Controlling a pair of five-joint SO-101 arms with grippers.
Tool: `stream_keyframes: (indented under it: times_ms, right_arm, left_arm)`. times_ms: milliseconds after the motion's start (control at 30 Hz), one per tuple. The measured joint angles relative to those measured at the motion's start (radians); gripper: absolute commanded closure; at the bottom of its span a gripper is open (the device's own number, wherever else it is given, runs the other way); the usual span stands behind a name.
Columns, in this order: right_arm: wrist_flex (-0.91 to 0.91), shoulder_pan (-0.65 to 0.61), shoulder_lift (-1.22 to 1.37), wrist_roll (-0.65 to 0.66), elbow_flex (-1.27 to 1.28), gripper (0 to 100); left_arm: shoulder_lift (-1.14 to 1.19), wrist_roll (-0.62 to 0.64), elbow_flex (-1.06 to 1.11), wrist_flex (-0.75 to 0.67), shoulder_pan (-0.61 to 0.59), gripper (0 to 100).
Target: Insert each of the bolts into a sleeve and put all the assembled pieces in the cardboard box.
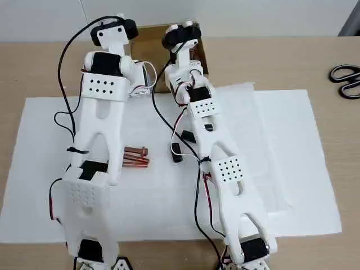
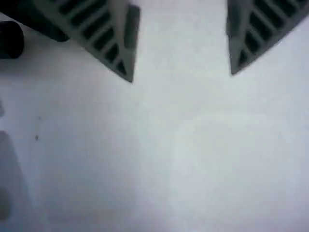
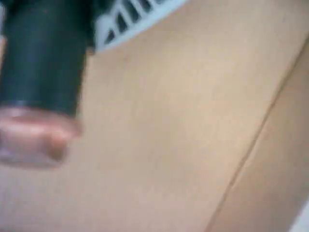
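Cardboard box (image 1: 147, 35) at the far edge of the table (image 1: 292, 62) is where the right end effector (image 3: 82, 29) grasps a sleeve (image 3: 43, 53) with its bolt (image 3: 34, 140), so we judge that the dropping step is in hand and unclenching comes next; the left end effector (image 2: 181, 72) hangs released.

Bolts (image 1: 136, 157) left of sleeves (image 1: 176, 153) on sheet (image 1: 281, 146); box (image 1: 147, 39) behind; scissors (image 1: 347, 80) far rt.

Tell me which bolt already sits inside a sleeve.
The bolt in the black sleeve held over the cardboard box; the other bolts lie bare on the white sheet.
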Motion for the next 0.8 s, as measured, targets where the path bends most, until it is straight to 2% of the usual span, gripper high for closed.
stream_keyframes:
  times_ms: [267, 433, 600, 800]
  right_arm:
    - [0.086, -0.009, -0.017, 0.002, -0.026, 75.7]
    - [0.196, -0.011, -0.143, 0.002, -0.026, 75.7]
    - [0.417, -0.020, -0.304, 0.002, -0.028, 75.7]
    - [0.790, -0.015, -0.483, 0.006, -0.028, 75.7]
  left_arm:
    - [0.000, 0.000, 0.000, 0.000, 0.000, 88]
    - [0.000, 0.000, -0.028, 0.000, 0.000, 88]
    - [0.000, 0.000, -0.203, 0.000, 0.000, 88]
    - [-0.014, -0.015, -0.400, 0.000, 0.018, 89]
